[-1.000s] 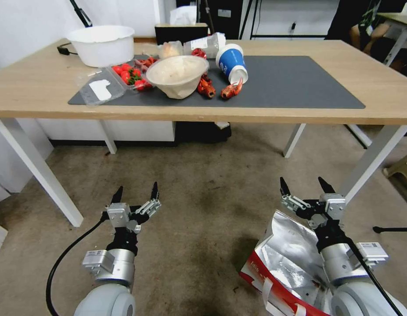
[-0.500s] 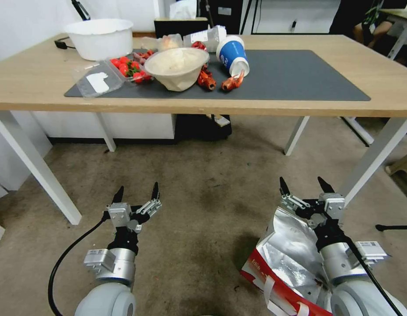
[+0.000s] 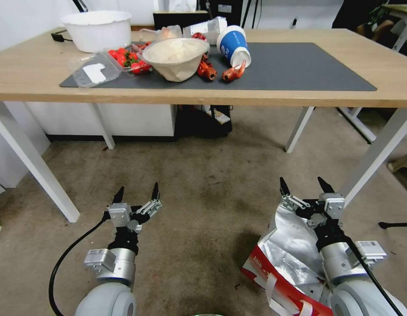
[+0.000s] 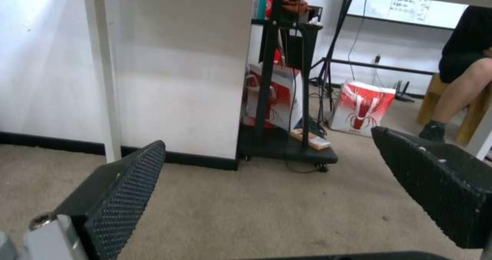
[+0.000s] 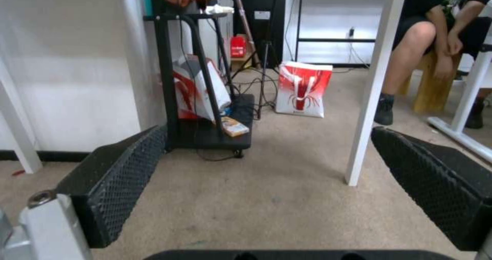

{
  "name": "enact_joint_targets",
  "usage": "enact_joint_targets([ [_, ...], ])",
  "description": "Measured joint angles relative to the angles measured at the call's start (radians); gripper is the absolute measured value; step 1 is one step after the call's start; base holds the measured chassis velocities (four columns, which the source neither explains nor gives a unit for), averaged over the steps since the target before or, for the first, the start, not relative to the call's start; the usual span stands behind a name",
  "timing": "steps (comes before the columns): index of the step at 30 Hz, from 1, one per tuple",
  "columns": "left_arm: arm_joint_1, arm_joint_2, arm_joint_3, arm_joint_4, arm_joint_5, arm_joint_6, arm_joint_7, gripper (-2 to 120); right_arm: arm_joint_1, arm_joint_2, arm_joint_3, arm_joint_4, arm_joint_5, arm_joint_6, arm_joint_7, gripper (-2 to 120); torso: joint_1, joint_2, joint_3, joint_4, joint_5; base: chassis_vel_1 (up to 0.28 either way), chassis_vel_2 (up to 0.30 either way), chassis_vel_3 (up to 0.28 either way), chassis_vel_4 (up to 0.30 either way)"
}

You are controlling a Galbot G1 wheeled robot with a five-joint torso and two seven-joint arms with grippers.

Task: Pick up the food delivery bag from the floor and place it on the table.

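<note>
The food delivery bag (image 3: 284, 256) lies on the floor (image 3: 203, 197), behind and under the right gripper (image 3: 305, 186)'s wide-spread, empty fingers, the left gripper (image 3: 136, 194) likewise wide, so lifting it onto the surface (image 3: 300, 94) remains undone.

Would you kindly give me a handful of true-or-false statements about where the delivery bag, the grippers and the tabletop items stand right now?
1. The food delivery bag lies on the floor beside the right arm. True.
2. The right gripper is shut on a bag handle. False: its fingers are open and hold nothing.
3. The left gripper is open above bare floor. True.
4. The bag already stands on the table. False: it is on the floor, in front of the table.
5. The blue paper cup stands upright on the dark mat. False: it lies tipped on its side.
</note>
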Motion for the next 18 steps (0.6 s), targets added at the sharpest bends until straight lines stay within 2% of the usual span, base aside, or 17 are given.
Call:
enact_joint_targets([
  [15, -0.001, -0.001, -0.001, 0.0, 0.0, 0.0, 0.0, 100, 0.002, -0.01, 0.002, -0.006, 0.003, -0.001, 0.0, 100, -0.004, -0.056, -0.052, 0.0, 0.0, 0.0, 0.0, 0.0, 0.0],
  [18, -0.001, 0.0, -0.001, 0.0, 0.0, 0.0, 0.0, 100, 0.002, -0.013, 0.002, -0.006, 0.004, -0.001, 0.0, 100, -0.005, -0.064, -0.052, 0.0, 0.0, 0.0, 0.0, 0.0, 0.0],
])
